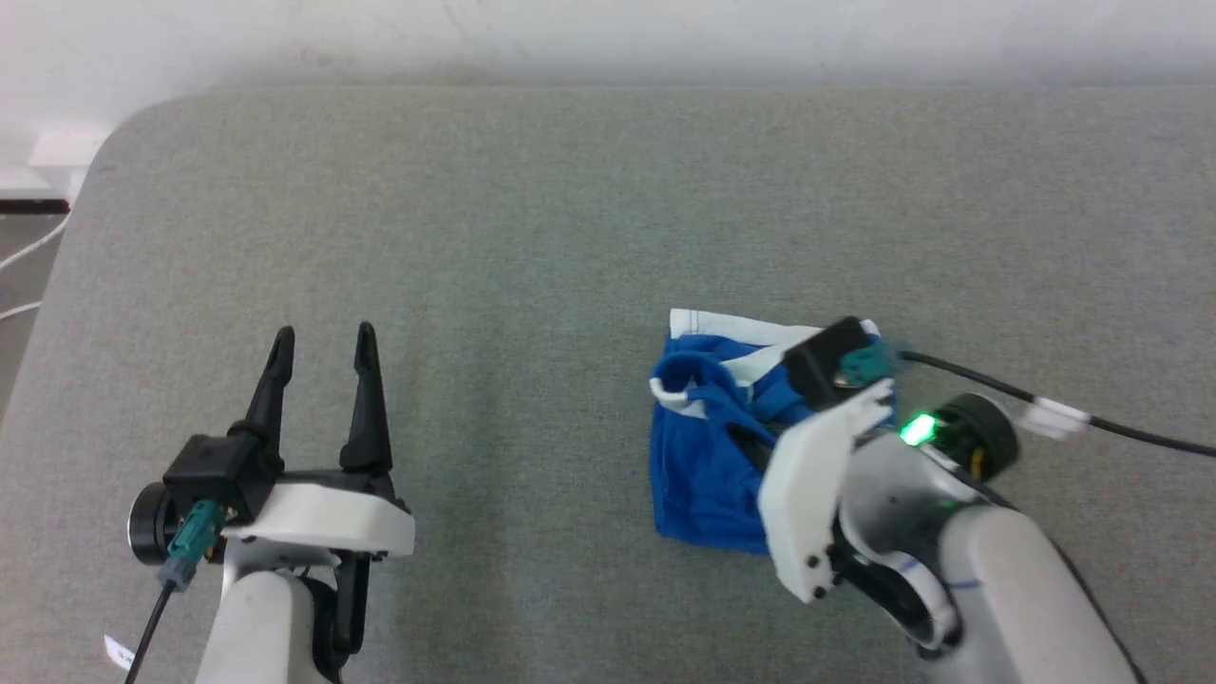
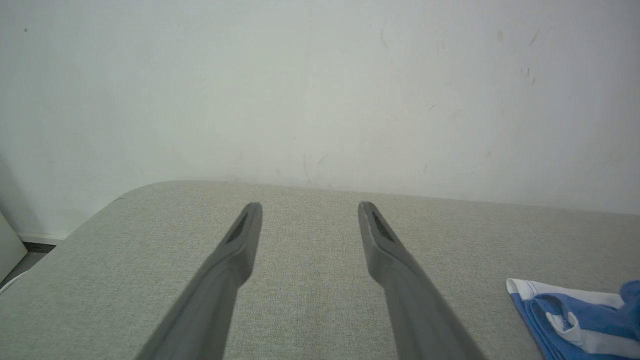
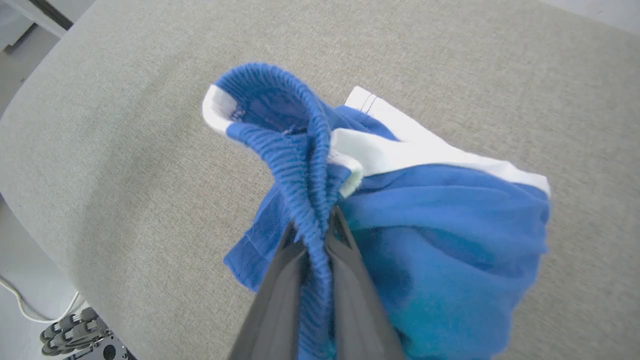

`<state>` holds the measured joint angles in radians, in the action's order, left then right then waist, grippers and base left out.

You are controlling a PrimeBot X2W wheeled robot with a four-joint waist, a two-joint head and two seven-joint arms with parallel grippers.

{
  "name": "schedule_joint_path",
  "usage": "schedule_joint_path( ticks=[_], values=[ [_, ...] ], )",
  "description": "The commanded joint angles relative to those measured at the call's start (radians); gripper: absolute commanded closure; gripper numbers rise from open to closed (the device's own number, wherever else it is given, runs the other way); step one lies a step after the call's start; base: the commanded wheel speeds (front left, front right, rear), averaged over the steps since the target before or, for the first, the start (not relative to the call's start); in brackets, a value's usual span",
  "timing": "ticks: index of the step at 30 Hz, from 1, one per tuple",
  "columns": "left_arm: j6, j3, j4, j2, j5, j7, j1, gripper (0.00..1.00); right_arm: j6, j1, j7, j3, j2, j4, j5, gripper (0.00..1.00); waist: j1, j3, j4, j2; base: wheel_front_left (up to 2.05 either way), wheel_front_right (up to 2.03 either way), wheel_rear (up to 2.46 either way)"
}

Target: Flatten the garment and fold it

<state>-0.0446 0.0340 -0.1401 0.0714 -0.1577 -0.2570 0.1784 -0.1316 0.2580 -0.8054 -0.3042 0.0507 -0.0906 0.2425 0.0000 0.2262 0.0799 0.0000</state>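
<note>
The garment [image 1: 703,456] is a crumpled pair of bright blue shorts with white trim, lying right of centre on the grey padded table [image 1: 532,218]. My right gripper [image 3: 315,225] is shut on its ribbed blue waistband, which bunches up between the two dark fingers; in the head view the right wrist covers the garment's right side. The blue cloth [image 3: 440,225] hangs in loose folds with a white band along its far edge. My left gripper [image 1: 323,347] stands open at the lower left, well apart from the garment, with nothing between its fingers [image 2: 235,250]. A corner of the garment [image 2: 575,315] shows at the left wrist view's lower right.
A white wall [image 2: 320,90] rises behind the table's far edge. The table's rounded left corner [image 1: 114,142] has floor and white cables [image 1: 28,256] beyond it. A black cable [image 1: 1092,418] runs off the right wrist. A wheeled base [image 3: 75,330] shows below the table's edge.
</note>
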Motion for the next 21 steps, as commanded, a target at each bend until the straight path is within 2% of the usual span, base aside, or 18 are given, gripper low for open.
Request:
schedule_joint_path(
  ticks=[1,6,7,8,9,12,15,19,21],
  values=[
    [-0.009,0.002,-0.003,-0.004,0.009,-0.005,0.018,0.00,0.001,0.036,0.018,-0.020,0.000,0.048,0.001,1.00,0.0000,0.012,0.013,0.0000,0.00,0.00,0.00],
    [-0.010,-0.004,-0.005,-0.010,0.010,-0.005,0.024,0.00,0.001,0.098,0.053,-0.045,0.000,0.225,0.017,1.00,0.0000,0.021,0.031,0.0000,0.00,0.00,0.00],
    [-0.010,-0.004,-0.006,-0.011,0.009,-0.005,0.023,0.00,0.001,0.105,0.060,-0.047,0.000,0.247,0.024,0.80,0.0000,0.021,0.033,0.0000,0.00,0.00,0.00],
    [-0.011,-0.003,-0.007,-0.012,0.008,-0.005,0.023,0.00,0.001,0.112,0.075,-0.049,0.000,0.261,0.036,0.23,0.0000,0.020,0.034,0.0000,0.00,0.00,0.00],
    [-0.011,-0.001,-0.009,-0.012,0.008,-0.005,0.022,0.00,0.001,0.115,0.089,-0.046,0.000,0.271,0.053,0.00,0.0000,0.019,0.034,0.0000,0.00,0.00,0.00],
    [-0.011,0.006,-0.012,-0.014,0.008,-0.005,0.014,0.00,0.001,0.114,0.132,-0.045,0.000,0.267,0.104,0.00,0.0000,0.008,0.029,0.0000,0.00,0.00,0.00],
    [-0.012,0.017,-0.014,-0.015,0.010,-0.005,0.006,0.00,0.001,0.093,0.200,-0.041,0.000,0.203,0.192,0.00,0.0000,-0.008,0.018,0.0000,0.00,0.00,0.00],
    [-0.017,0.030,-0.013,-0.015,0.015,-0.005,-0.001,0.00,0.001,0.034,0.369,0.019,0.000,0.068,0.361,0.00,0.0000,-0.029,-0.001,0.0000,0.00,0.00,0.00],
    [-0.018,0.033,-0.007,-0.015,0.017,-0.005,-0.005,0.00,0.001,0.003,0.459,0.070,0.000,0.023,0.354,0.00,0.0000,-0.035,-0.011,0.0000,0.00,0.00,0.00]
  ],
)
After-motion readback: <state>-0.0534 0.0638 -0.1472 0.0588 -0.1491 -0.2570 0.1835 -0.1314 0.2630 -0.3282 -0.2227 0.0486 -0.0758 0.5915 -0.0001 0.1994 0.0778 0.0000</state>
